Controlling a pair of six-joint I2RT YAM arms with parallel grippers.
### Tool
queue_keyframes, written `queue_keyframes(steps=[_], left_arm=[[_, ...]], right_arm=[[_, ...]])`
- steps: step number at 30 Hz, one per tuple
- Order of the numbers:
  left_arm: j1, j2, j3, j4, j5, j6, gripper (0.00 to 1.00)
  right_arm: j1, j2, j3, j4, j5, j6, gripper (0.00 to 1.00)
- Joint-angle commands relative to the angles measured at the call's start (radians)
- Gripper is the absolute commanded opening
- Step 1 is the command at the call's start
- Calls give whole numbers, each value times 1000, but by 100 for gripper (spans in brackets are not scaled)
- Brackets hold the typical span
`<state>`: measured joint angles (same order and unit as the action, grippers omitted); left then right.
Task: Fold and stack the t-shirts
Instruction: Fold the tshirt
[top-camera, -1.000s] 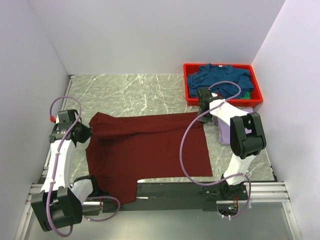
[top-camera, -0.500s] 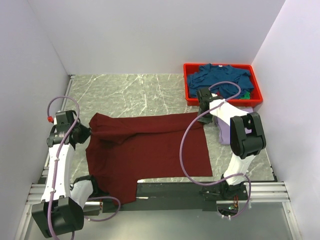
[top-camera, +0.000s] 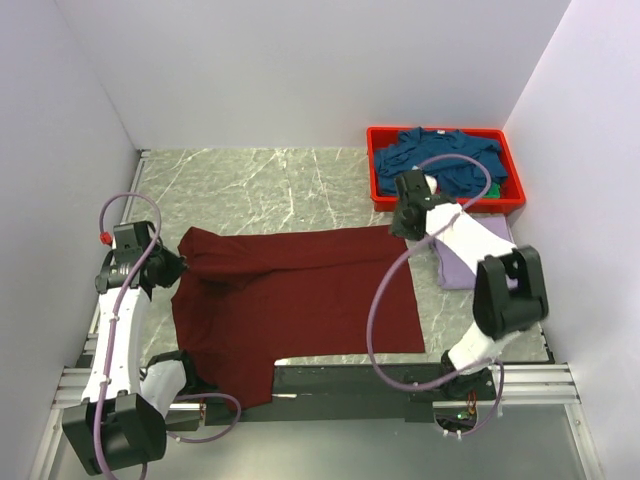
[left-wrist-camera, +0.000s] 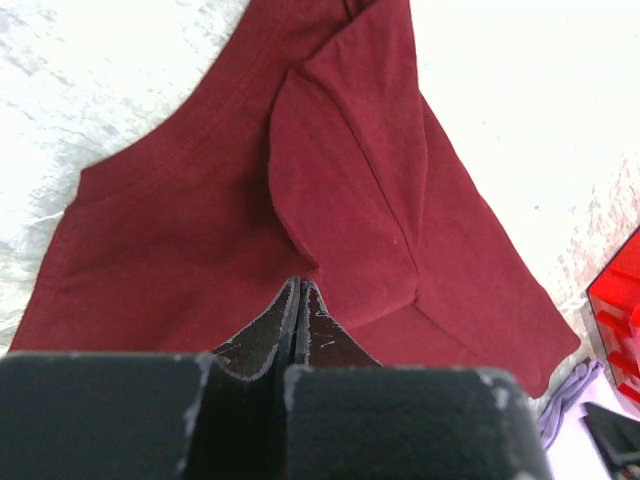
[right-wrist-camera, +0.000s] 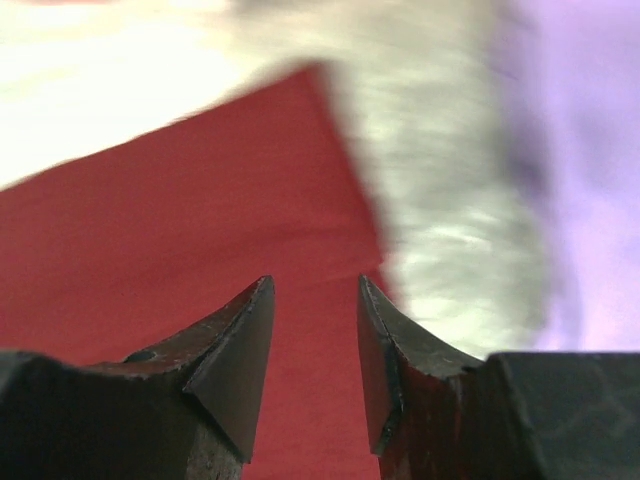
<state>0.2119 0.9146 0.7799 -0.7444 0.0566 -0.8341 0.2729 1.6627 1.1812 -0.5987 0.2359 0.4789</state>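
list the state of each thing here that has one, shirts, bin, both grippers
maroon t-shirt: spread flat, far edge folded over
lavender t-shirt: folded, lying flat
red bin: upright, full
teal-blue t-shirts: heaped unfolded in the red bin
left gripper: shut, tips at the maroon t-shirt's folded sleeve
right gripper: open, empty, over the maroon t-shirt's corner

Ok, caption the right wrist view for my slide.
Right tool open over a corner of the maroon t-shirt, lavender shirt alongside.

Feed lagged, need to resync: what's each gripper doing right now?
Left gripper: closed, pinching the maroon shirt.
Right gripper: open, holding nothing, over the shirt's corner.
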Motion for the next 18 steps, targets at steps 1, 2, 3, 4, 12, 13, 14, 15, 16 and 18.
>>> queue_keyframes(steps=[1, 2, 3, 4, 12, 13, 14, 15, 16, 18], left_arm=[[-11, 9, 30, 40, 32, -16, 0], [-20, 18, 33, 54, 37, -20, 0], [-26, 23, 36, 60, 34, -26, 0], [-34, 29, 36, 68, 32, -31, 0], [-178, 177, 102, 183, -21, -68, 0], [-195, 220, 123, 198, -30, -68, 0], [-200, 243, 134, 212, -37, -66, 0], [-203, 269, 148, 238, -38, -63, 0], [-204, 323, 160, 250, -43, -60, 0], [-204, 381, 211, 267, -49, -53, 0]], right_arm=[[112, -118, -6, 164, -164, -92, 46], [185, -127, -5, 207, -185, -106, 46], [218, -126, -5, 230, -214, -120, 46], [253, -123, -5, 253, -274, -140, 46], [529, -24, 17, 479, -417, -194, 42], [546, -12, 21, 499, -432, -198, 41], [561, 12, 35, 525, -444, -201, 41], [592, 28, 47, 530, -448, -212, 40], [607, 43, 60, 534, -448, -218, 40], [632, 87, 93, 548, -438, -238, 40]])
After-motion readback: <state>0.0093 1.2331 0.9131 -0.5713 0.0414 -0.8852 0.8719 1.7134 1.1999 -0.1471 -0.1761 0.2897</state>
